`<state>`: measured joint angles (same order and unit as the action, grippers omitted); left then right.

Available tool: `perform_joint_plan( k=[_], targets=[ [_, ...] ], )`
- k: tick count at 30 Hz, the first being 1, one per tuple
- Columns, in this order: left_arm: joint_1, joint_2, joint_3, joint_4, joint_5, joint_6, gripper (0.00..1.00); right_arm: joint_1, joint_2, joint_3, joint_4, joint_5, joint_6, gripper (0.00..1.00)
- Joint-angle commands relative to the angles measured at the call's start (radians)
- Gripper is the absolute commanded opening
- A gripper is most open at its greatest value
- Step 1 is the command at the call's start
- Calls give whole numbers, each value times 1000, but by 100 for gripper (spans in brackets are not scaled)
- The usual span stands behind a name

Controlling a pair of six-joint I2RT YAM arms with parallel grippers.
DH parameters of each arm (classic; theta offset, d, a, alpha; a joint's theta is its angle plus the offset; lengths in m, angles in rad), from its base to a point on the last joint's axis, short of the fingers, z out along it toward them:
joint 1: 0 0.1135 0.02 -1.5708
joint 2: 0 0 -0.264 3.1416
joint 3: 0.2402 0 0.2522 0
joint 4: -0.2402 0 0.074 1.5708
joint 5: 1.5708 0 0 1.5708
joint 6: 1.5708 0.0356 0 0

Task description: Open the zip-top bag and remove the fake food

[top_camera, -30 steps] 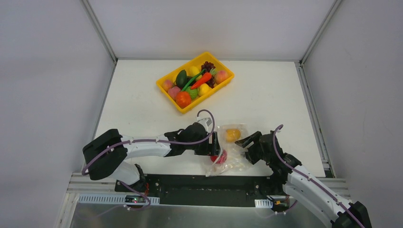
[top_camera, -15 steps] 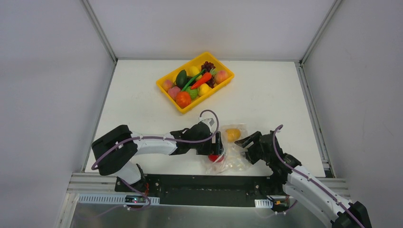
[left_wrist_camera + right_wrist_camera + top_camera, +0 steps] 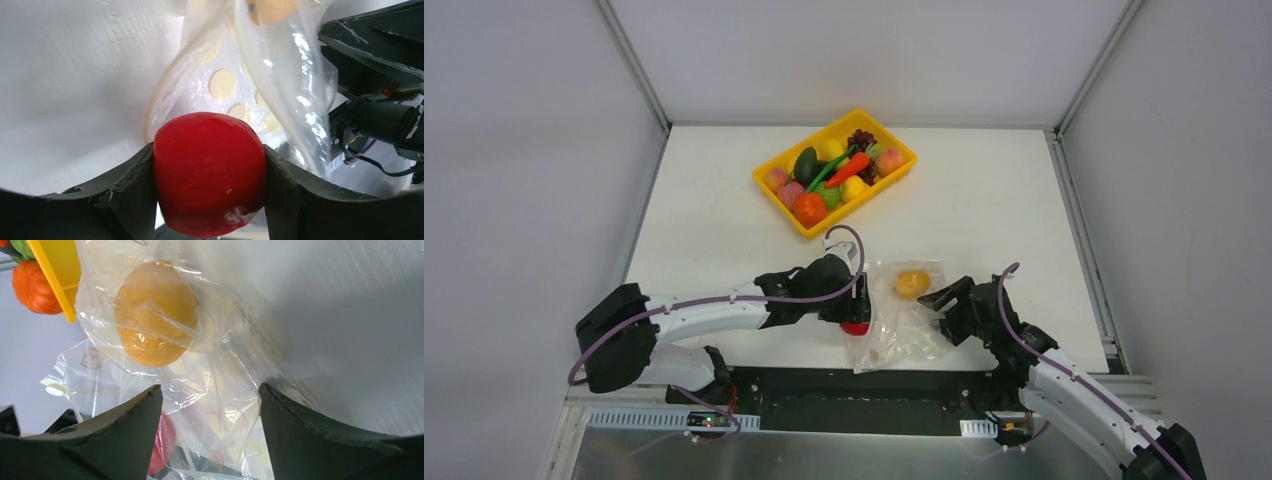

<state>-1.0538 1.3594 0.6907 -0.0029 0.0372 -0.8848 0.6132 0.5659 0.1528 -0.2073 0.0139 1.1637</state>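
The clear zip-top bag (image 3: 906, 318) lies crumpled near the front edge, between the two grippers. A yellow-orange fruit (image 3: 912, 283) sits inside its far end and also shows in the right wrist view (image 3: 155, 320). My left gripper (image 3: 855, 312) is shut on a red ball (image 3: 856, 327), held just outside the bag's left side. In the left wrist view the red ball (image 3: 209, 172) fills the gap between the fingers, with the bag (image 3: 260, 65) beyond it. My right gripper (image 3: 940, 303) is open at the bag's right edge, its jaws wide over the plastic (image 3: 220, 405).
A yellow tray (image 3: 902, 172) at the back centre holds several fake fruits and vegetables and a dark grape bunch (image 3: 861, 140). Its corner (image 3: 55, 270) and an orange fruit (image 3: 32, 287) show in the right wrist view. The table's front edge is close in front of the bag.
My left gripper has drawn back to the left with the red ball, from inside the bag's mouth to just outside it. The right arm has barely moved.
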Motion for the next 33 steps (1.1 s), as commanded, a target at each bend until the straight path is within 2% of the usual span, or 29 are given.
perform_joint_plan(
  k=[1,5,9,14,18,24,31,33],
  targets=[
    [12,-149,1,-209,-128,87,31,5,12,-27,-91,25,-15,74],
    [89,-243,9,-323,-142,138,31,5,6,-13,-105,32,-23,74],
    [244,-313,47,-393,-107,198,30,4,-6,14,-125,40,-42,75],
    [381,-303,178,-440,-96,269,31,4,-22,59,-156,48,-74,78],
    [448,-211,324,-446,-97,323,32,4,-41,110,-200,59,-115,82],
    [521,7,575,-419,-88,411,35,5,-85,196,-280,91,-205,87],
    [586,343,881,-348,-63,507,43,4,-129,237,-286,84,-293,90],
    [604,430,951,-326,-59,532,48,4,-147,232,-277,77,-304,90]
  ],
)
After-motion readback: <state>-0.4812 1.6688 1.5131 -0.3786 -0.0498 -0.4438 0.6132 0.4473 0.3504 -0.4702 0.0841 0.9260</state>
